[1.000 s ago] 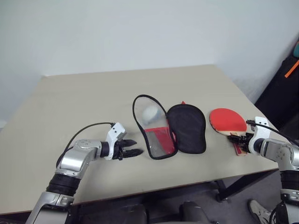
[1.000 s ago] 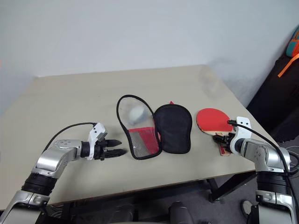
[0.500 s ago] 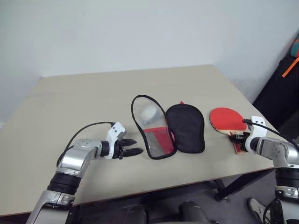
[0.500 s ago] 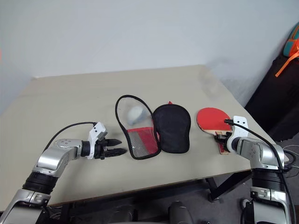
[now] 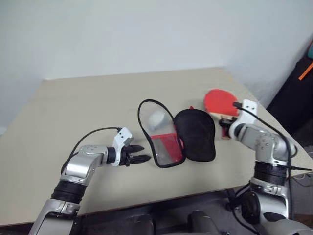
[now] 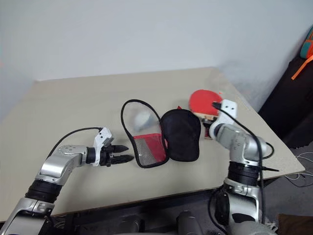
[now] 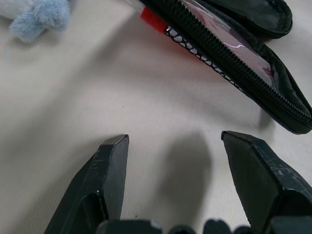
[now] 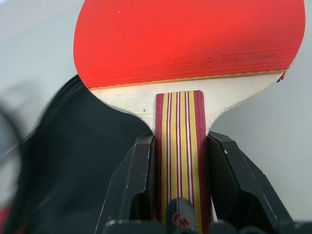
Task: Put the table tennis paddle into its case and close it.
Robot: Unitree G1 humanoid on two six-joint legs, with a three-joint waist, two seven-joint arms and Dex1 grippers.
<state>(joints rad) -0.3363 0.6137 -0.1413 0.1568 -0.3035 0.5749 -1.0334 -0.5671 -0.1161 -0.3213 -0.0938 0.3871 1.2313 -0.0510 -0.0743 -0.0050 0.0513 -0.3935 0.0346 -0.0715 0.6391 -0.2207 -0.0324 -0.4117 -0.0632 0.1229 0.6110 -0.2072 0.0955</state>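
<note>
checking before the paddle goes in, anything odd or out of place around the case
Yes: a small whitish-grey lump lies on the table behind the raised clear-windowed half of the opened case, not inside it. Nothing looks spilled or damaged.

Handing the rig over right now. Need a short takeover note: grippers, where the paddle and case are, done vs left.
Right gripper: shut on the striped wooden handle of the red-faced table tennis paddle, held above the table's right side, beside the case.
Left gripper: open, empty, low over the beige table, just left of the case.
Case, a paddle-shaped soft zip pouch: unzipped and spread open at table centre, black fabric half on the right, red mesh-pocket half on the left with its piping loop standing up.
Small whitish-grey lump: lies on the table behind that raised left half, not in the case.
Done: paddle gripped.
Left: put paddle in the case, fold it shut, zip it.
</note>
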